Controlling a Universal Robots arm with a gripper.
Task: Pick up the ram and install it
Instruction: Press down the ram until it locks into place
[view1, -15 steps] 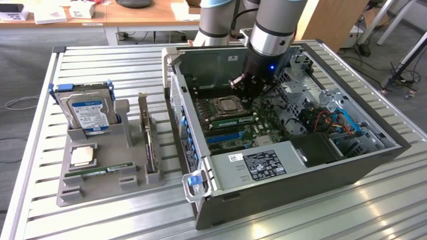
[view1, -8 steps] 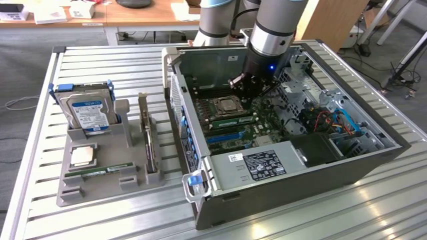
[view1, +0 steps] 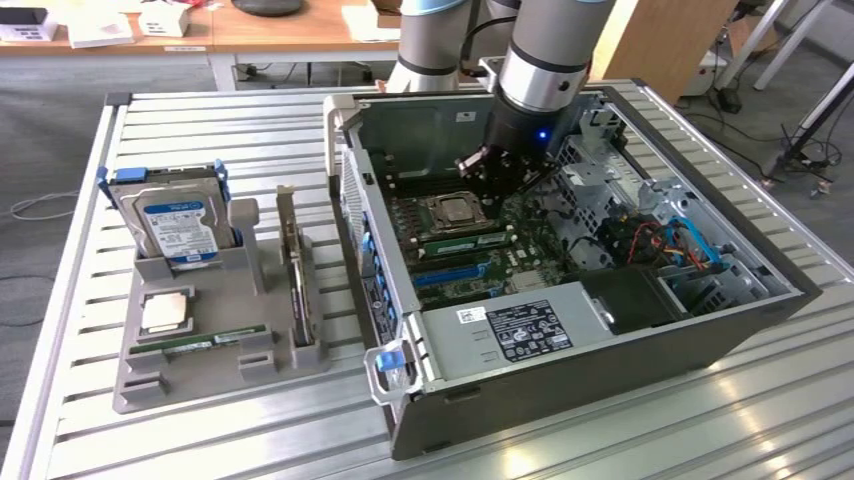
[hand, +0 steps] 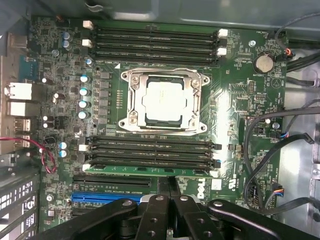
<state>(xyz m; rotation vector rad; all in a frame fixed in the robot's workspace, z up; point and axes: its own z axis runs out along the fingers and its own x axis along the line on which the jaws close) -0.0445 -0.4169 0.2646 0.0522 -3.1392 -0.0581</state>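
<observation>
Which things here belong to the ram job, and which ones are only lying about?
Job: ram on the motherboard; gripper right by it.
Lying about: hard drive, processor chip, another green stick, all on the grey holder.

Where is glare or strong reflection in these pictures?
Exterior view: bright glare on the table slats near the case. Wrist view: a reflection on the motherboard beside the processor, and light washes out the metal wall.
</observation>
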